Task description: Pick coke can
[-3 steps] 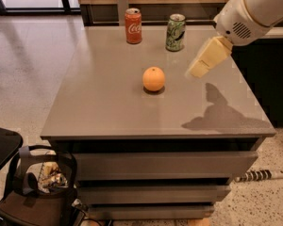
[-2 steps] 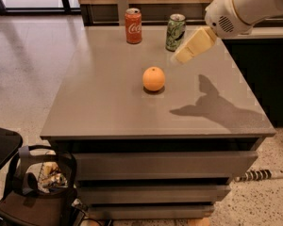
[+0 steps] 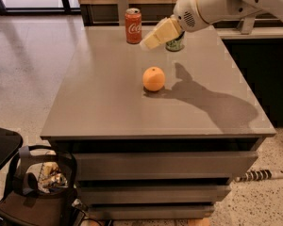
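The gripper [image 3: 149,41], jaw state untellable, should be centred on the coke can [image 3: 133,26], the green can [image 3: 177,44] avoided.

The red cylindrical coke can [image 3: 133,26] stands on the grey flat surface [image 3: 99,107], behind the round orange [image 3: 153,78]. The cream end effector [image 3: 146,43] hangs just right of the can.

Arm [image 3: 217,4] is extended in from the upper right of the view, white wrist housing [image 3: 191,14] angled downward. Gripper [image 3: 149,41] is carried at upper centre, held in the air, tilted down toward the view's left.
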### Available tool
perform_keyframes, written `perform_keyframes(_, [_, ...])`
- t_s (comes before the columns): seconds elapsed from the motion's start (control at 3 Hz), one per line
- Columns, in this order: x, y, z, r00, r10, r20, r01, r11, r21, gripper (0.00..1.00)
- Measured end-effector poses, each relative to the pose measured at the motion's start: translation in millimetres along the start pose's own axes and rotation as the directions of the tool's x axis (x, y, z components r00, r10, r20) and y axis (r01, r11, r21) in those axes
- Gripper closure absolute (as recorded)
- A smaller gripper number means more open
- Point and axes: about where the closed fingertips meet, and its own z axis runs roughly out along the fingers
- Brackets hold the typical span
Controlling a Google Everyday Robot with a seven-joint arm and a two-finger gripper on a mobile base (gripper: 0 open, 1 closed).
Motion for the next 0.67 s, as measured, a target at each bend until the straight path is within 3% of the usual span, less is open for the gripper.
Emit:
perform_keyframes(0.33, [0,0,0,1.0,0.0,0.0,0.0,1.0,0.0,0.0])
perform_keyframes(0.67, [-7,-9,29,1.0,0.0,0.03,0.0,0.9997,-0.026,0.0])
